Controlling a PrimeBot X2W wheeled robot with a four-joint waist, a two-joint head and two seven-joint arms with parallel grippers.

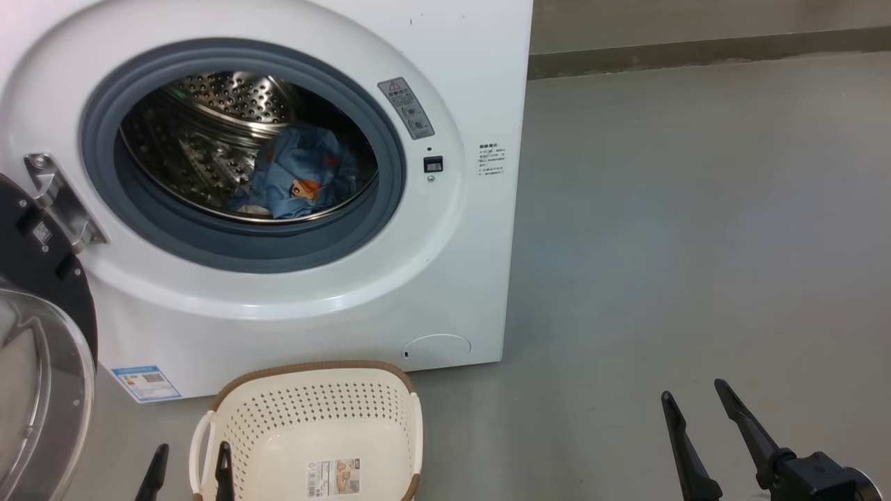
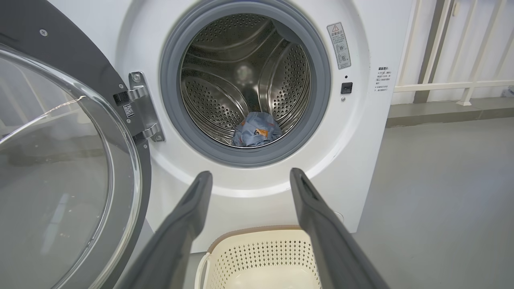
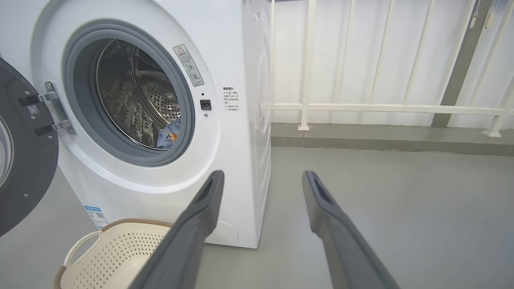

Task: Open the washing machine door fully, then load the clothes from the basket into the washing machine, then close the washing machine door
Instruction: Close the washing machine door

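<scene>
washing machine door (image 2: 68, 152) wide open, clothes (image 1: 299, 174) in drum (image 1: 209, 132) — basket (image 1: 313, 407) in front

The mouth of the washing machine (image 1: 459, 278) is open and free above the clothes (image 1: 299, 174) low in its drum, but the washing machine door (image 1: 52, 278) stands out at left, the basket (image 1: 313, 407) sits below in front, and bare floor (image 1: 696, 229) lies at right.
</scene>
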